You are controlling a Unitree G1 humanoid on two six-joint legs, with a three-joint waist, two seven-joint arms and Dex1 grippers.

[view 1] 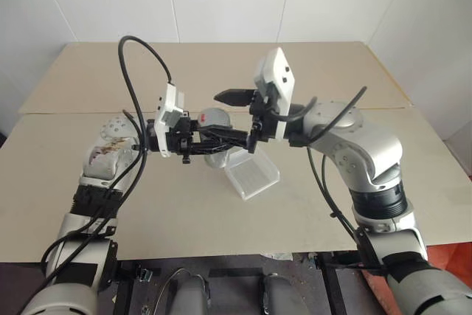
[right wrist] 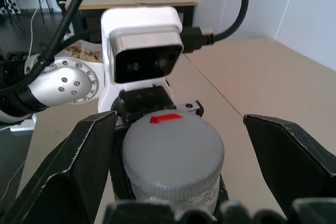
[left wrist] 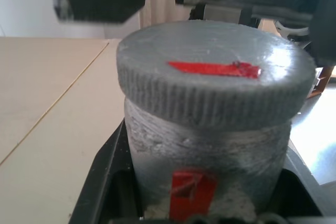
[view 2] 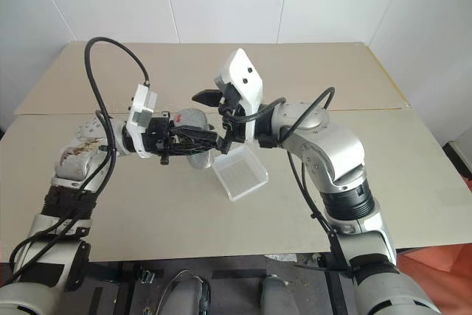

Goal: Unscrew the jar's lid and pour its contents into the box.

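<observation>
Jar (view 1: 214, 119) first, on the left: the left gripper (view 1: 198, 140) is clamped tight on its grey body and holds it up off the table (view 1: 88, 71), standing roughly upright with its lid (left wrist: 212, 74) facing up. The lid sits fully on, its ribbed edge bare all round and the red mark on top plain to see. The right gripper (right wrist: 173, 153) comes in from the opposite side with its jaws spread as wide as they go, one finger (right wrist: 63, 171) on each side of the lid and neither touching it, holding nothing. To do this step well, I judge the right fingers should be centred on the lid and close on the ribbed edge alone, clear of the jar's body, then turn while the left grip stays firm so the jar does not spin with it. Whether the fingers already reach deep enough over the edge is hard to tell from here. Below and slightly to the right, the clear box (view 1: 252, 173) rests on the table, just under the two grippers and well in from the near edge. Open tabletop lies all around, so both arms have room to swing, and the jar needs only a short tip over the box afterwards.
</observation>
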